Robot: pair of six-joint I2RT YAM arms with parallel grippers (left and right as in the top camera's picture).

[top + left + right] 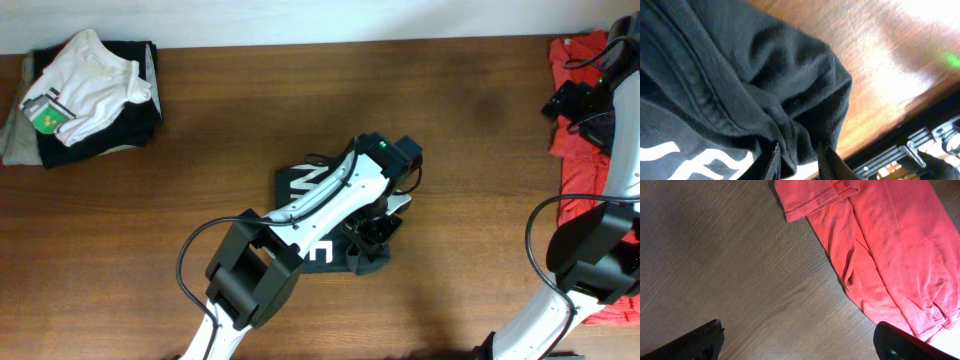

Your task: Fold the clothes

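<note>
The black T-shirt [303, 182] lies bunched at the centre of the table [180, 170], largely hidden from overhead by the left arm. Only the left wrist view shows the left gripper [799, 161] part open at a fold of its fabric. The red T-shirt [577, 170] is cut off at the right edge. Beside it, the right wrist view shows the right gripper [800, 342] spread wide, empty. Folded garments [85, 85] sit upper left.
</note>
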